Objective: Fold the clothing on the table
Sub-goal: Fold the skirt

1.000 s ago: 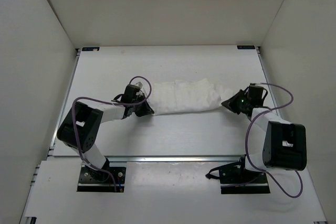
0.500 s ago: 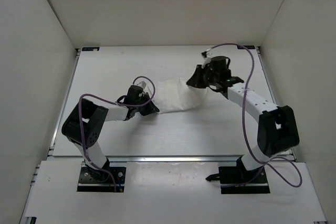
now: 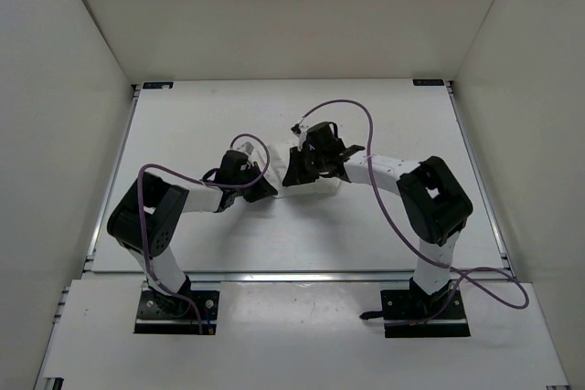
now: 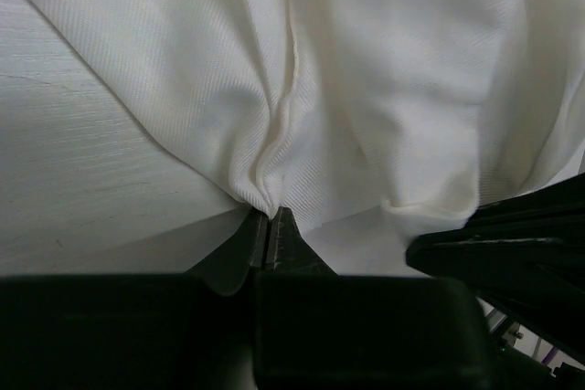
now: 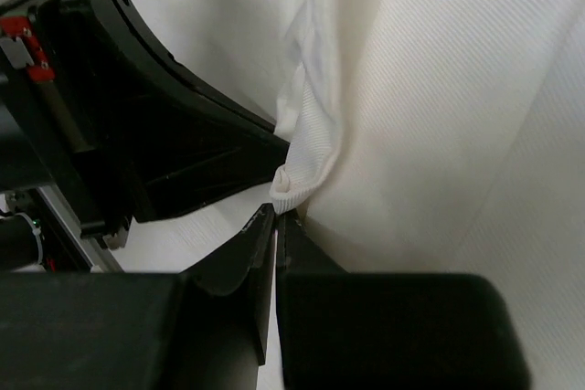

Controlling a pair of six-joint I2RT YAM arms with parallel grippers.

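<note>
My left gripper (image 4: 270, 223) is clamped on a pinch of the skirt (image 4: 384, 89); my right gripper (image 5: 276, 209) is clamped on another bunched edge, just beside the left one; the skirt sits doubled up mid-bench (image 3: 183, 125); I judge the fold is closing; next, lay that edge down squarely, then release.

No text, label, brand, number or sign can be read in any view; the surfaces in sight carry no legible markings.
</note>
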